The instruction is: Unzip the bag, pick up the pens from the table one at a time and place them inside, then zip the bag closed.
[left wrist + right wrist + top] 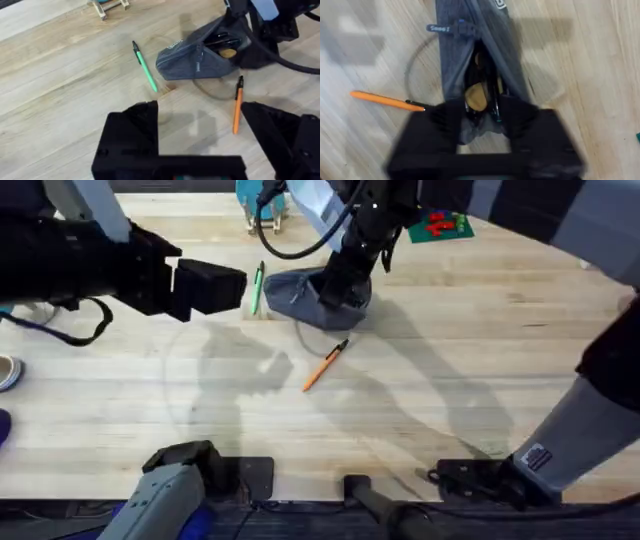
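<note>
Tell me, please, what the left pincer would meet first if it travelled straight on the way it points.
Probably the bare table; the left pincer is open, and the green pen and orange pen lie just beyond. Depth is unclear.

A green board (441,226) with small red pieces on it lies near the far edge of the tabletop, right of centre; a small wooden stand (262,218) with a light blue top sits at the far edge, left of centre (109,6); a white, round-edged object (8,372) shows at the left edge.
</note>
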